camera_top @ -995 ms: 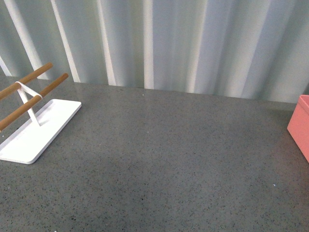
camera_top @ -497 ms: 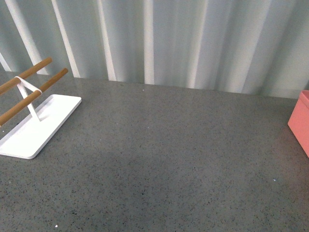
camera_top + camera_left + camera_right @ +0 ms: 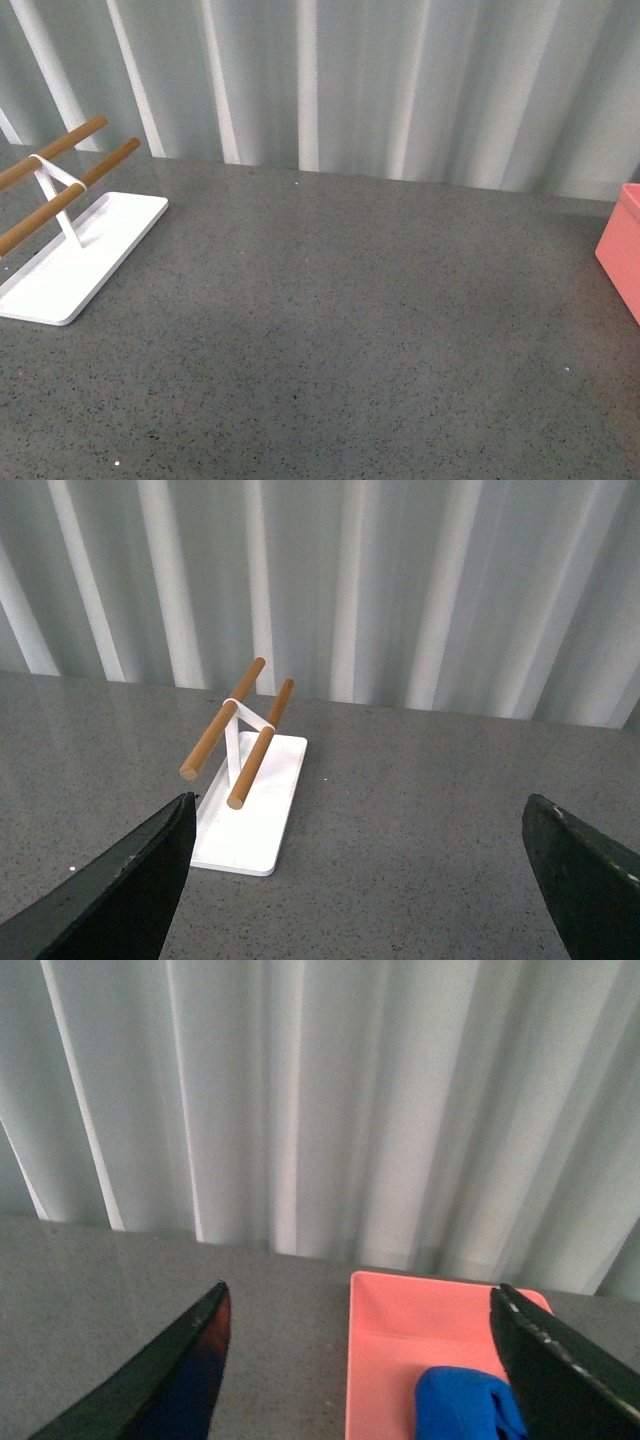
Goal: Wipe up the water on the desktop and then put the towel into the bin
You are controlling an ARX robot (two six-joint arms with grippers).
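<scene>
The dark grey speckled desktop fills the front view, and neither arm shows there. The salmon-pink bin pokes in at its right edge. In the right wrist view the bin lies just ahead, and the bright blue towel rests inside it, partly hidden behind one finger. My right gripper hangs open above the bin's near side, holding nothing. My left gripper is open over bare desktop, with nothing between its fingers.
A white tray with two wooden bars stands at the desktop's left; it also shows ahead of the left gripper as the rack. A pale pleated curtain closes off the far edge of the desktop.
The front view has tilted slightly: rack and bin sit a little higher in the picture than a second ago. Nothing on the desktop has moved.
</scene>
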